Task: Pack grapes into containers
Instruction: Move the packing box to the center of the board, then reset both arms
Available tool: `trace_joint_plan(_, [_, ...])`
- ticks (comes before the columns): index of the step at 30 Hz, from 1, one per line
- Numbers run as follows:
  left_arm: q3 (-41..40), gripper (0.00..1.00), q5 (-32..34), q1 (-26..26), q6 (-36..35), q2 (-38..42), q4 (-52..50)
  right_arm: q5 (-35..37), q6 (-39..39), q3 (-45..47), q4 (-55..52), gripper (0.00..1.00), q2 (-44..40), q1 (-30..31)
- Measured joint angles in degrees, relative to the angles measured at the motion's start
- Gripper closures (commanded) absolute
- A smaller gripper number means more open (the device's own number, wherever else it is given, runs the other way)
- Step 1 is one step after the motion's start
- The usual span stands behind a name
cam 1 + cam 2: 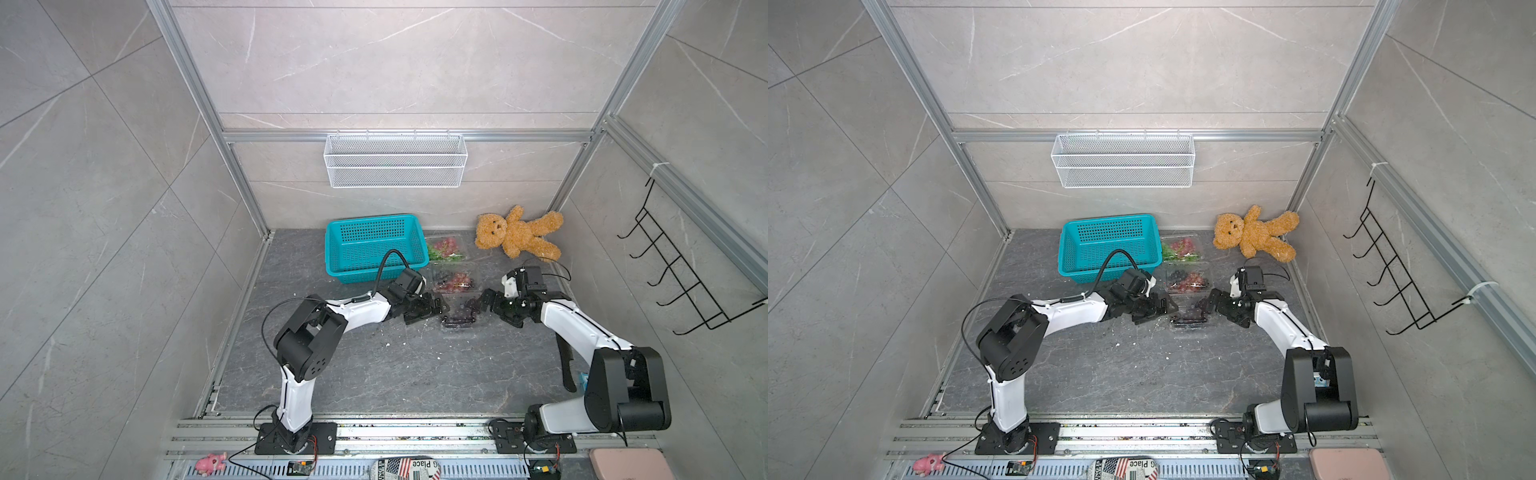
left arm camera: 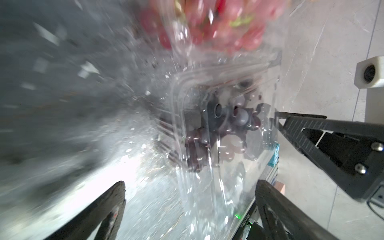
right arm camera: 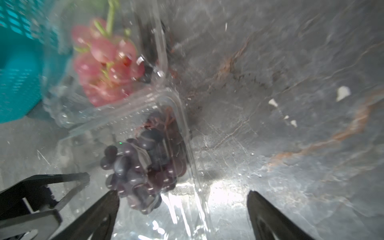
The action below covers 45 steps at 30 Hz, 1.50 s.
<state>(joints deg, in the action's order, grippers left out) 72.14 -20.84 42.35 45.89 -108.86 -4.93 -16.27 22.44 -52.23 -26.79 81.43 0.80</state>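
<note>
Left tool (image 1: pixel 438 306) and right tool (image 1: pixel 481 303) both spread wide, gripping nothing. Clear container (image 3: pixel 180 112) with dark grapes (image 3: pixel 137 166) sits on table (image 1: pixel 374 365) between the tool tips, just ahead of each.

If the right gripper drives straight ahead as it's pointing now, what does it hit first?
Most likely the nearest clear container, the one with the dark grapes: in the right wrist view its edge sits just ahead of the right gripper, between the open jaws. Depth is unclear.
</note>
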Motion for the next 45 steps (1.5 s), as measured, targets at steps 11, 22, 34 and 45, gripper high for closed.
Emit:
trace_joint_plan(11, [-6.1, 0.0, 24.0, -27.6, -17.3, 23.9, -11.3, 15.0, 0.7, -7.8, -0.4, 0.01, -1.6, -2.0])
trace_joint_plan(22, [-29.5, 0.0, 47.0, -42.2, -23.6, 27.7, -3.1, 29.4, 0.9, 2.2, 13.4, 0.01, 1.7, -2.0])
trace_joint_plan(34, [-41.9, 0.0, 45.7, -46.2, -31.3, 27.3, 22.1, 39.0, -7.7, 16.4, 38.1, 0.01, 1.7, 3.7])
trace_joint_plan(45, [-51.5, 0.0, 41.9, -44.5, -36.4, 31.8, 37.3, 47.8, -19.3, 34.8, 76.0, 0.01, 1.1, 13.3])
